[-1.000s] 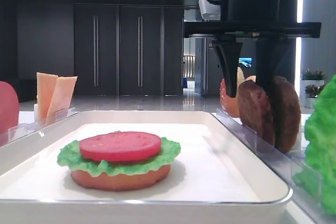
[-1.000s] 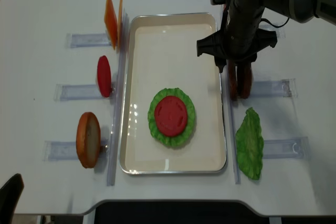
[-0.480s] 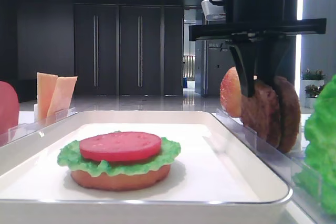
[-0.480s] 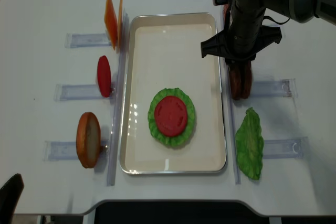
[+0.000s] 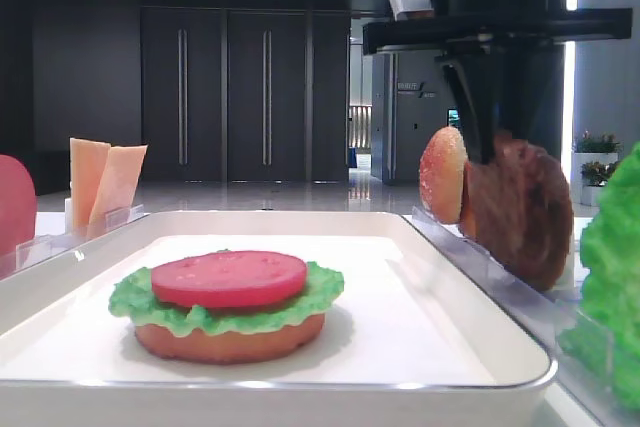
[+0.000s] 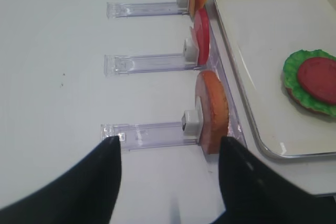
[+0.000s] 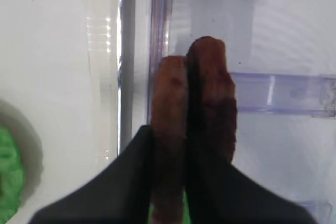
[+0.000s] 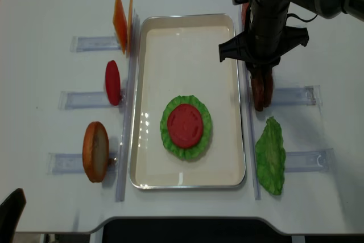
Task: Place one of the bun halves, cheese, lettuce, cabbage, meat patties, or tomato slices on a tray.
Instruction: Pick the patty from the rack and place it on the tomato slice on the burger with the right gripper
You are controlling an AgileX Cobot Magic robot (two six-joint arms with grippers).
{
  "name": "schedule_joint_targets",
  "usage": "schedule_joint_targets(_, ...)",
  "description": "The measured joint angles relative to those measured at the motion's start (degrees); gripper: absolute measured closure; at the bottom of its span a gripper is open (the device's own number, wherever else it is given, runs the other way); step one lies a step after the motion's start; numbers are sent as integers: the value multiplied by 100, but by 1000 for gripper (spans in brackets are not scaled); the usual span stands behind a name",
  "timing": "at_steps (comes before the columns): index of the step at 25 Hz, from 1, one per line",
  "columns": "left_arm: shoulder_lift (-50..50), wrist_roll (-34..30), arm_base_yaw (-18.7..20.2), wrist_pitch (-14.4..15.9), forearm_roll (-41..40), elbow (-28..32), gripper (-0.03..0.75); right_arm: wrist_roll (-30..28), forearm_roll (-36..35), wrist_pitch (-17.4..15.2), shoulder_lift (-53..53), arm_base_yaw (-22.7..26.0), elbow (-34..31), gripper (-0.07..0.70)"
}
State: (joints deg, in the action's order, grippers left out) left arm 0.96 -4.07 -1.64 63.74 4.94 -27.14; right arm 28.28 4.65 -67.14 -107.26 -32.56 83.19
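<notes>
Patties first: two thick, dark brown, grainy meat patties (image 8: 261, 89) stand on edge side by side just beyond the right long rim of the large white rectangular tray (image 8: 187, 27), over a clear plastic rack (image 8: 296, 95). The right gripper (image 8: 262, 75) is lifting one of them up, its black fingers (image 7: 131, 182) clenched on the patty nearer the tray, one finger outside it and one wedged between the two discs, as the right wrist view shows. Just behind the patties, farther from the tray's near end, stands a domed golden bun half speckled orange-red (image 5: 442, 175); nearer that end, a bright green ruffled lettuce leaf (image 8: 269, 156) lies beside the same rim.

On the tray sits a stack: a flat tan bun base (image 5: 230, 337), a green frilly leaf (image 5: 135, 302) over it, and a round red tomato slice (image 8: 185, 125) on top.

Off the tray's left rim, on clear racks, stand thin pale-orange cheese slices (image 8: 121, 18) toward the far end, a second red tomato disc (image 8: 112, 82) at mid-length, and a paler bun half (image 8: 95, 151) toward the near end.

The left gripper (image 6: 170, 182) hovers over the table beside that paler bun, jaws spread apart and holding nothing.
</notes>
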Motion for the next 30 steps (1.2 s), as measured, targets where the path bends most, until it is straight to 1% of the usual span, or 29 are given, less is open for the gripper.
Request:
schedule_joint_targets(8,0,0,0,0,0,0,262,-18,-265,-176,431,0,70,504)
schedule_joint_targets(11,0,0,0,0,0,0,262,-71,-465,-190,621,0,70,504)
schedule_joint_targets(14,0,0,0,0,0,0,262,-272,-776,-106,794,0,70,504)
schedule_joint_targets(16,0,0,0,0,0,0,262,-387,-1009,3,855,-32,70,504)
schedule_joint_targets(19,0,0,0,0,0,0,262,-486,-1148,191,897,-186,63,504)
schedule_joint_targets(21,0,0,0,0,0,0,262,-526,-1222,413,931,-316,-16,504)
schedule_joint_targets(24,0,0,0,0,0,0,262,-679,-1531,751,963,-470,-221,504)
schedule_joint_targets(27,0,0,0,0,0,0,262,-1077,-2166,1133,969,-526,-404,504)
schedule_joint_targets(30,0,0,0,0,0,0,262,-1705,-2893,1545,1020,-538,-611,504)
